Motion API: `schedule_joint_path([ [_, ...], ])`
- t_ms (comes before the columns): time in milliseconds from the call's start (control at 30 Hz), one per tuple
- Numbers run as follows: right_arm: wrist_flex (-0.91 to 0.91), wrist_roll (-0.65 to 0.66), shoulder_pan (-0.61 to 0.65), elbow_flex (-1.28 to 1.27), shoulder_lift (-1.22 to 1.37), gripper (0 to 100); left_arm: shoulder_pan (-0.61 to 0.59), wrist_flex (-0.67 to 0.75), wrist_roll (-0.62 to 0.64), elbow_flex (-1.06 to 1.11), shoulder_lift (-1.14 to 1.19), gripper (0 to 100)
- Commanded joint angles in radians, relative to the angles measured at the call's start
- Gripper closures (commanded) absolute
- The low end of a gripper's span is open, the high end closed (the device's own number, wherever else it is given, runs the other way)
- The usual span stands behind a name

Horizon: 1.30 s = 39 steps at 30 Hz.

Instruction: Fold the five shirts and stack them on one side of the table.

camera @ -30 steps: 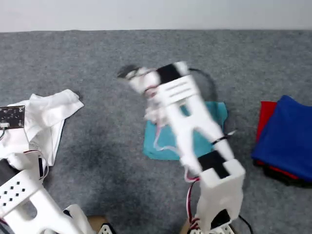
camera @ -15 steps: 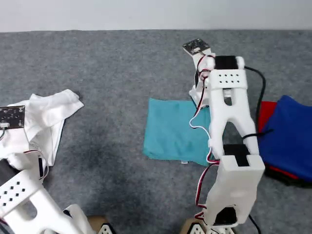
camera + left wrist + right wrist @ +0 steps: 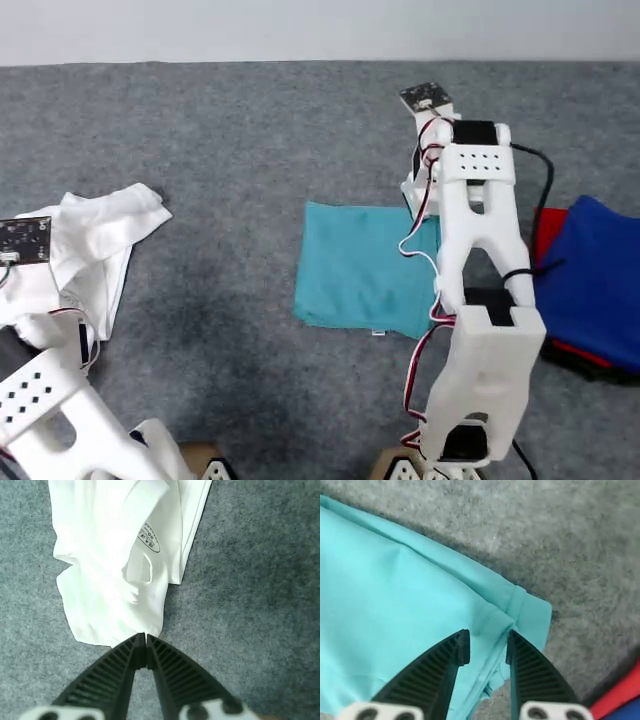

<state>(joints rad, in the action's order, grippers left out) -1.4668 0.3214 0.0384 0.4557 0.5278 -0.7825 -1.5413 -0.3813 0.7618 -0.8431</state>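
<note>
Five shirts counted. One teal folded cotton shirt (image 3: 360, 265) lies flat mid-table. One white crumpled shirt (image 3: 95, 245) is at the left side, unfolded. Stack of three at the right edge: blue folded shirt (image 3: 590, 280) on top, red shirt (image 3: 545, 235) under it, and a black one's edge (image 3: 570, 358) at the bottom. Right gripper (image 3: 487, 635) hangs over the teal shirt's corner nearest the stack, jaws a little apart, nothing held. Left gripper (image 3: 145, 639) has its jaws together, tips at the white shirt's hem; can't tell if cloth is pinched. Grey felt table cover (image 3: 220, 150) lies beneath everything.
</note>
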Motion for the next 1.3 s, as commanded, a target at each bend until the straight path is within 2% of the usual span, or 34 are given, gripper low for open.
schedule_joint_path([
  [0, 0.016, -0.009, -0.008, 0.054, 0.013, 87.2, 0.0, 0.002, 0.009, -0.018, -0.011, 100],
  [133, 0.016, -0.009, -0.008, 0.054, 0.044, 88.2, 0.0, 0.0, 0.011, -0.015, -0.009, 100],
  [300, 0.016, -0.008, -0.002, 0.055, 0.038, 99.1, 0.0, 0.0, 0.009, 0.002, -0.009, 100],
  [500, 0.008, 0.002, -0.031, 0.055, -0.022, 98.8, 0.0, 0.008, 0.008, 0.05, -0.014, 100],
  [600, 0.018, 0.055, -0.053, 0.055, -0.058, 98.8, 0.0, 0.008, 0.008, 0.047, -0.014, 100],
  [1000, 0.243, 0.249, -0.101, 0.06, -0.077, 98.8, 0.0, 0.009, 0.006, 0.041, -0.014, 100],
  [1267, 0.294, 0.282, -0.119, 0.157, 0.001, 98.7, 0.0, 0.009, 0.006, 0.041, -0.014, 100],
])
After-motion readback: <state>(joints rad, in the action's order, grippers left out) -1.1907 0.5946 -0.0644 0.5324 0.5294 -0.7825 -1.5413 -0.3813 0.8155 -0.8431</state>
